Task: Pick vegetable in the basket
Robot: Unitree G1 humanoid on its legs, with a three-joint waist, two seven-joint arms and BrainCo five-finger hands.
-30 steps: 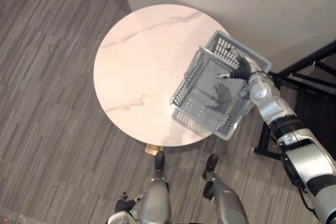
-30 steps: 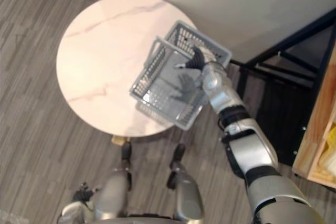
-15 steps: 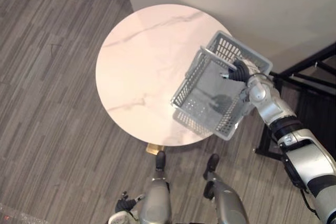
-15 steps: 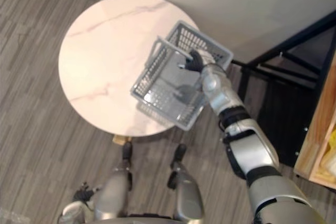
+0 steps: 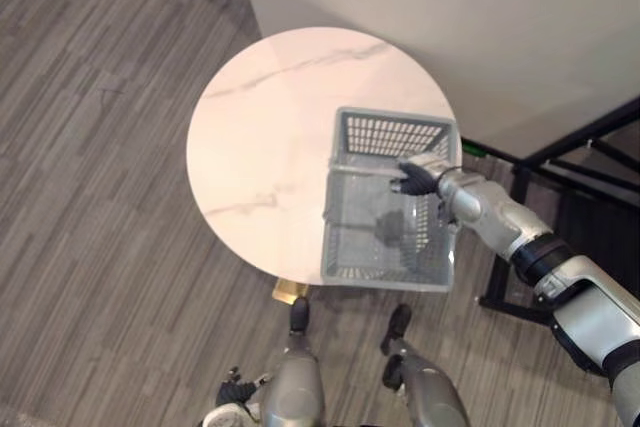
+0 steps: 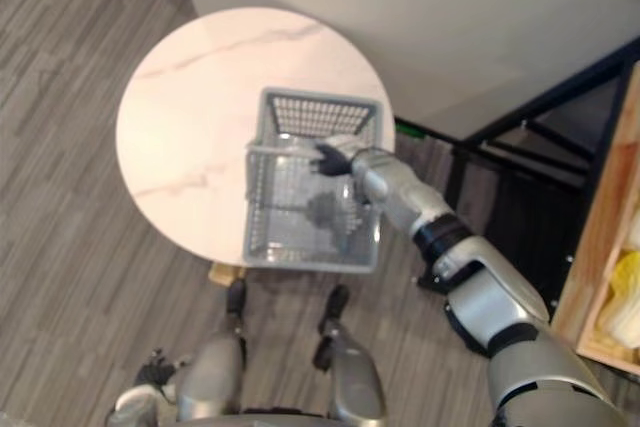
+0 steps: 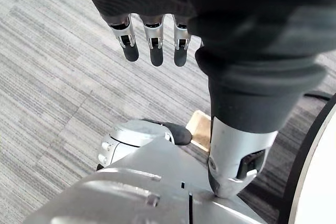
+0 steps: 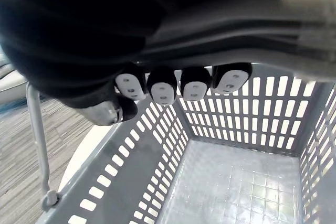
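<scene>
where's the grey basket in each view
left eye view: basket over the table's right part, right hand on its handle
right eye view: same, mid-picture
right wrist view: basket's inside, past the fingers
left wrist view: left hand, floor, table rim
shared landmark: the round marble table

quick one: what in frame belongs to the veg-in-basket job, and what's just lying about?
Job:
- basket, empty, over the table's near right edge
- right hand, curled round the basket's handle
- left hand, idle, fingers relaxed

Lying about:
- round marble table
- black metal frame
- wooden crate with yellow items, too small to identify
</scene>
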